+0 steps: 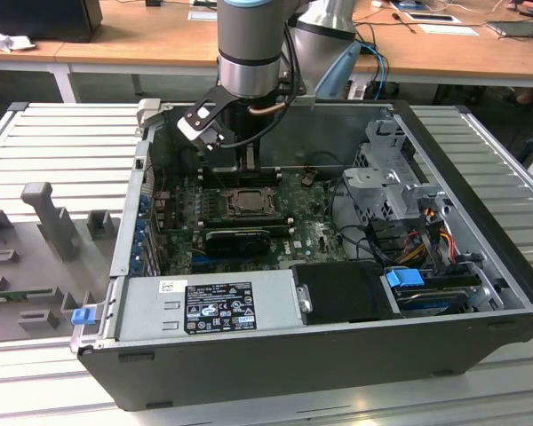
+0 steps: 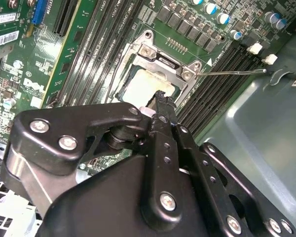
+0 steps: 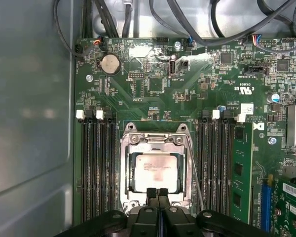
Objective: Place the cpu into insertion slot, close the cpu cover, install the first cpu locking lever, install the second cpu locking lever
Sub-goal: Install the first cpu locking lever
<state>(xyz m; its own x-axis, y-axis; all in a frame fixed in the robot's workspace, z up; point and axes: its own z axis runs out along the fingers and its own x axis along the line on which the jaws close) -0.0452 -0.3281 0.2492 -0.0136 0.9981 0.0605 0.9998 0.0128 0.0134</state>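
At insertion slot (image 3: pixel 124 168) edge, gripper (image 3: pixel 158 193) sits w/ fingers together, beside cpu (image 3: pixel 155 170).

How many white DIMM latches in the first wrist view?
4. Two white latches sit between the case wall and the insertion slot; two more across it, by the green memory module. The DIMM slots' other ends are hidden, so there may be more.

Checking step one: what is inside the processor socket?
The chip lies there, framed by the metal cover. The fingers hide part of the cover's edge; anything beneath the chip is covered.
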